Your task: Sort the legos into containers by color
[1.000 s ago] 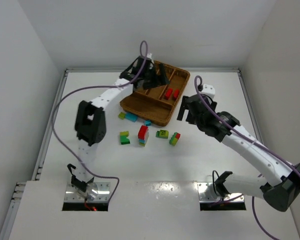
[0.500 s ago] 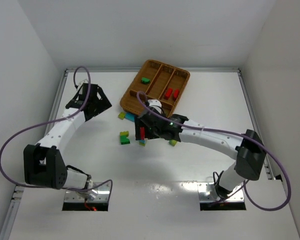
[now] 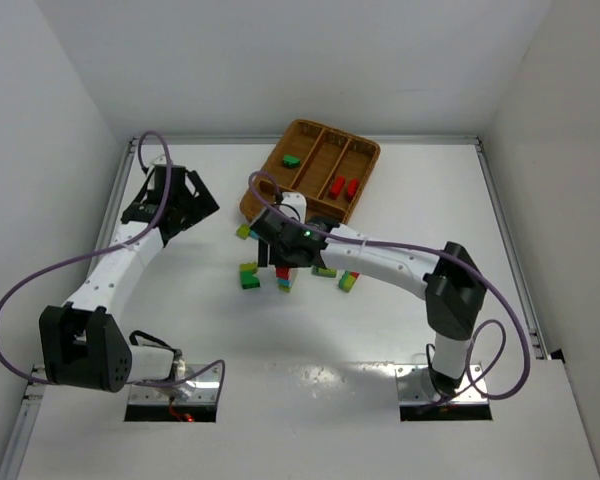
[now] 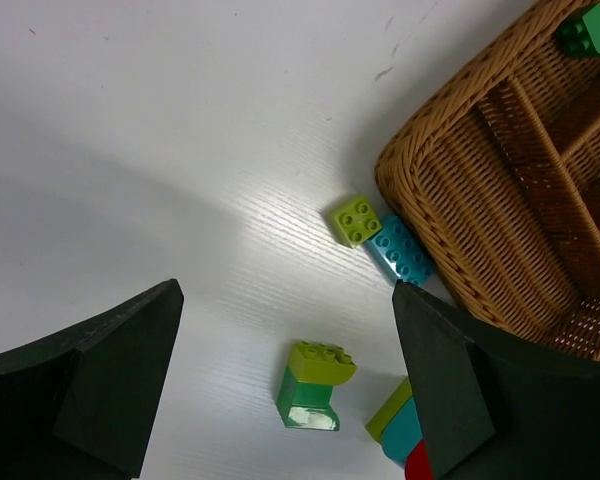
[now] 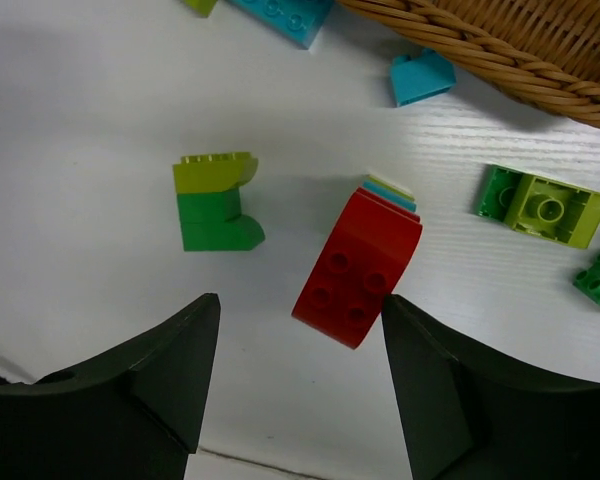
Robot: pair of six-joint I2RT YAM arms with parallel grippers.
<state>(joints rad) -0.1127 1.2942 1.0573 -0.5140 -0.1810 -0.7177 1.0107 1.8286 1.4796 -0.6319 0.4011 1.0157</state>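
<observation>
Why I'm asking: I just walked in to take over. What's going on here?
Two robot arms are sorting toy bricks by colour into a wicker tray. The right gripper hovers over a red brick on the table, fingers open on either side, not gripping it. The left gripper is open and empty, over the table left of the tray. The tray holds one green brick and two red bricks; other bricks lie on the table.

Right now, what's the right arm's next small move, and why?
Probably lower the right gripper and close on the red brick: its jaws stand open either side of it, and it tops a small stack on the table, outside the wicker tray where two red bricks already lie.
</observation>
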